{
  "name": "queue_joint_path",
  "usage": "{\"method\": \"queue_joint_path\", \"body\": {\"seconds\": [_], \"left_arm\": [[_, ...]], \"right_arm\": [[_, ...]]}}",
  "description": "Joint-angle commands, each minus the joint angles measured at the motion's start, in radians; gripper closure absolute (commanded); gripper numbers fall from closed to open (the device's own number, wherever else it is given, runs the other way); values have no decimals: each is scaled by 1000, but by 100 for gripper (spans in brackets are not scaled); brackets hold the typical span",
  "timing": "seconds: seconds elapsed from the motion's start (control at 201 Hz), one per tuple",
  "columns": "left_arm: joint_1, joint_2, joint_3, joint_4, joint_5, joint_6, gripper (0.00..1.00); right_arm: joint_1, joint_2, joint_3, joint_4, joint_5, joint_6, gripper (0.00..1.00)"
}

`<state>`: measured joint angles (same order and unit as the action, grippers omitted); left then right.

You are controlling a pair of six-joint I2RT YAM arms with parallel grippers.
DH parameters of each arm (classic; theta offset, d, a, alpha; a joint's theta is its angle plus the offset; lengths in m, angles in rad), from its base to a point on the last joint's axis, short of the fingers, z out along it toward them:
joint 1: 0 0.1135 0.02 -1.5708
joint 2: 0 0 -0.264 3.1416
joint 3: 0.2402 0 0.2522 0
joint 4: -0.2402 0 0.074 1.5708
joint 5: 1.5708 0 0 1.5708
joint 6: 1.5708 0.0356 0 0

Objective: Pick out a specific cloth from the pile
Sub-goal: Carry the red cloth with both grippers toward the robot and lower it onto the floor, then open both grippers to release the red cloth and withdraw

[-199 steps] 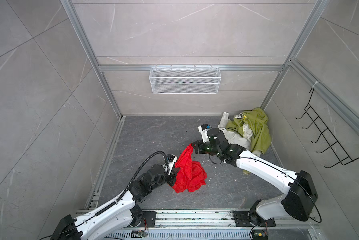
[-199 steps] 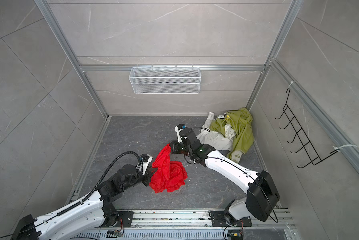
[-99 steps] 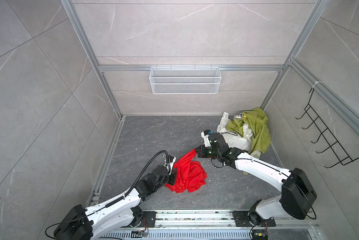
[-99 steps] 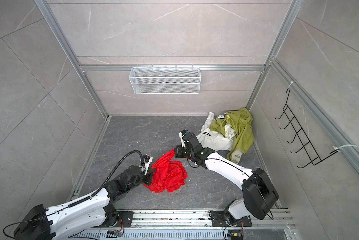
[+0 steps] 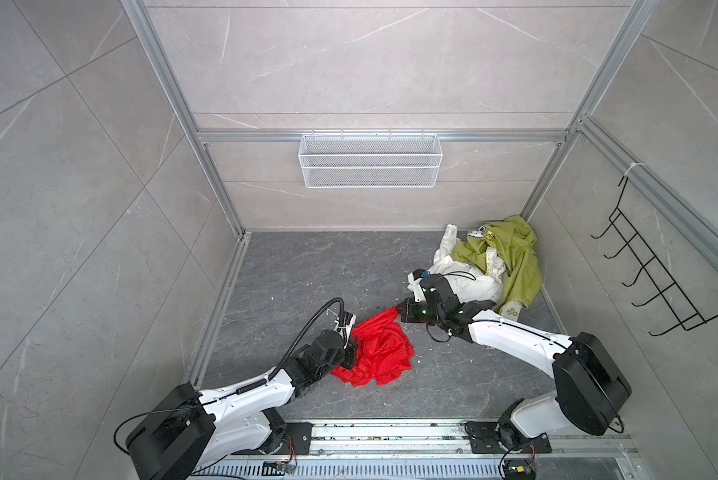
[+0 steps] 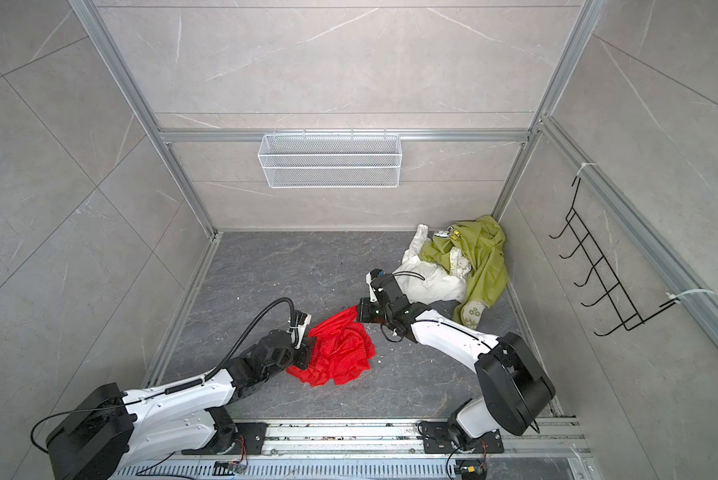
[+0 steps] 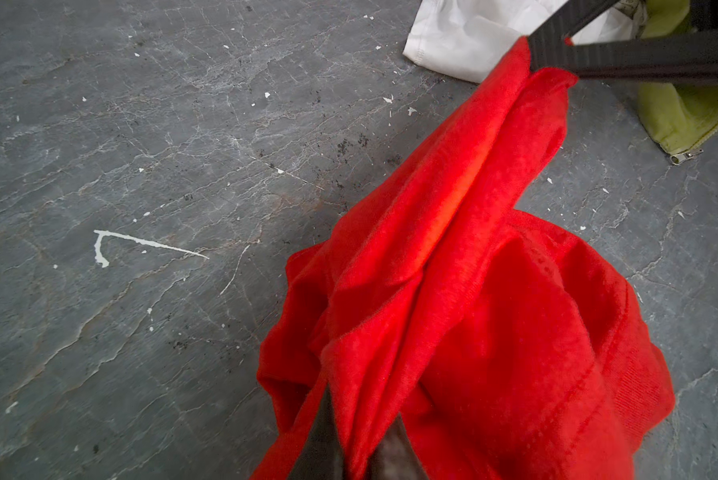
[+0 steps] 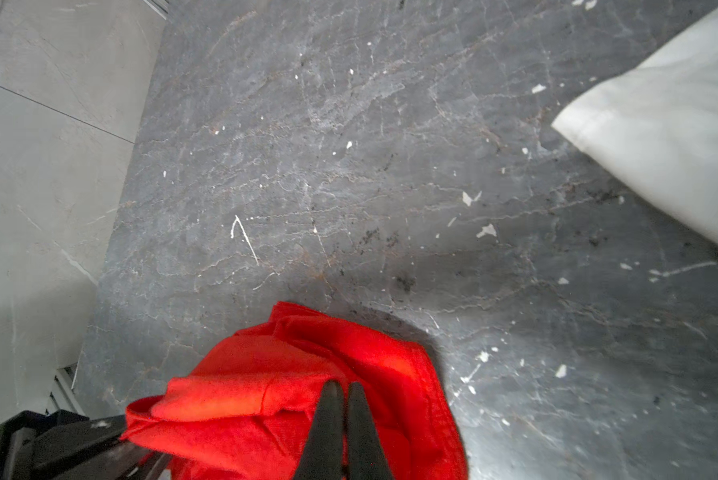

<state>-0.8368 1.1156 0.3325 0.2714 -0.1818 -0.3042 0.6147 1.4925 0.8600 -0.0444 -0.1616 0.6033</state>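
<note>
One plain red cloth (image 5: 380, 353) — apart from pile (image 5: 515, 257)

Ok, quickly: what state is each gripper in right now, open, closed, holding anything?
Left gripper: closed, jaws pinching one end of the red cloth.
Right gripper: closed, jaws pinching the far corner of the same cloth.

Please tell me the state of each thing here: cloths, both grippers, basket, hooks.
red cloth: out of the pile, crumpled on the floor, gripped at two ends.
left gripper: shut on the red cloth.
right gripper: shut on the red cloth, one corner lifted.
pile: heaped in the far right corner, apart from the red cloth.
wire basket: hanging, looks empty.
hook rack: nothing hung on it.
</note>
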Motion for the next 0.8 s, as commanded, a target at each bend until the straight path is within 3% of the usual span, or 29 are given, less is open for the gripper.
{"method": "queue_joint_path", "body": {"seconds": [0.0, 0.473, 0.533, 0.608, 0.742, 0.797], "left_arm": [[13, 29, -9, -14, -33, -21, 100], [21, 17, 20, -67, 18, 22, 100], [21, -4, 31, -103, 25, 27, 100], [22, -38, 45, -143, 28, 39, 87], [20, -100, 79, -210, 26, 61, 51], [21, -120, 92, -229, 25, 63, 41]], "right_arm": [[-39, -3, -52, 21, 77, 3, 100], [-51, -16, -56, 17, 53, -16, 100], [-52, -27, -45, 12, 43, -18, 93], [-51, -37, -20, -1, 17, -23, 82], [-50, -44, 22, -20, -15, -25, 66], [-50, -47, 37, -28, -19, -29, 62]]}}
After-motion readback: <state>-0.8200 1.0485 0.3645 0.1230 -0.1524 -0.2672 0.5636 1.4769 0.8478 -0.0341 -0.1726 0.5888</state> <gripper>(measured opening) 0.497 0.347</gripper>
